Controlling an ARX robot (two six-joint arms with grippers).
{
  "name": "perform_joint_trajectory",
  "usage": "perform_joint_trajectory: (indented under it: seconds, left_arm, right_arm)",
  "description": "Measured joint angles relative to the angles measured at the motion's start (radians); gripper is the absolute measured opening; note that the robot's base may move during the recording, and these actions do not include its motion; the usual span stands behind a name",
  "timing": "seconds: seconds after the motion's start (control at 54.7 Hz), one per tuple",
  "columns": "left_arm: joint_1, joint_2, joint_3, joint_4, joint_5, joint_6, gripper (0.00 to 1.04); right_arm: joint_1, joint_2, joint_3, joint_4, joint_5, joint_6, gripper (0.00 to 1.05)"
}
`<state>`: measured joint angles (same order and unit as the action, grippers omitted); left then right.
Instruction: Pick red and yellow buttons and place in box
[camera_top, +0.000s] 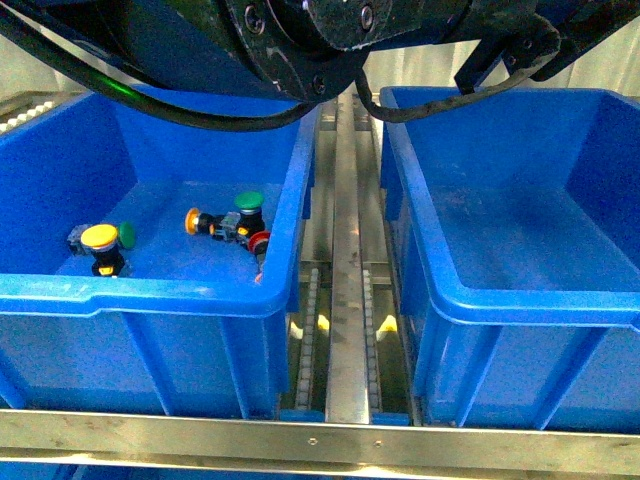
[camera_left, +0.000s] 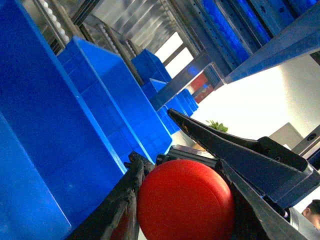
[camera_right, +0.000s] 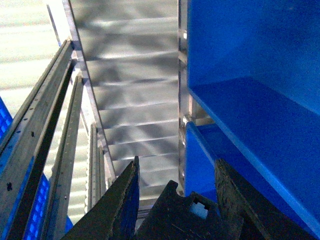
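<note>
Your left fingers (camera_left: 235, 150) clamp a red button (camera_left: 185, 200), cap facing the wrist camera, axis seemingly along them. Your right fingers (camera_right: 112, 210) hold a dark-bodied button. The right-hand box (camera_top: 530, 305) is open-topped.

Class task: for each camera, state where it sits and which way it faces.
Front: on the body, looking down at two blue bins; dark arm parts show at the top.
Left wrist: along the left jaws, shut on a red button, toward stacked bins.
Right wrist: along the right jaws, shut on a dark-bodied button, toward racking and a bin.
Shared: blue bins in all.
</note>
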<state>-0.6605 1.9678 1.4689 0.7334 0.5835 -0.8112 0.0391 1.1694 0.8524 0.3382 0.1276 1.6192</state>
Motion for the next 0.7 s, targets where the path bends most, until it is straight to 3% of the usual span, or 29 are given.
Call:
perform_joint_trajectory:
  seconds: [0.146, 0.329, 0.476, 0.695]
  left_arm:
    - [-0.005, 0.002, 0.002, -0.006, -0.017, 0.004, 0.34]
    - [0.008, -0.003, 0.002, -0.048, -0.077, 0.053, 0.68]
    - [0.080, -0.048, -0.035, -0.109, -0.127, 0.118, 0.97]
    - [0.198, -0.194, -0.164, -0.154, -0.173, 0.191, 0.97]
  right_arm:
    - [-0.017, -0.001, -0.011, 0.000, -0.010, 0.000, 0.38]
    - [-0.064, 0.009, -0.020, 0.011, -0.027, -0.043, 0.37]
    - [-0.130, 0.039, -0.035, 0.025, -0.035, -0.069, 0.37]
    - [-0.192, 0.057, -0.040, 0.034, -0.046, -0.111, 0.37]
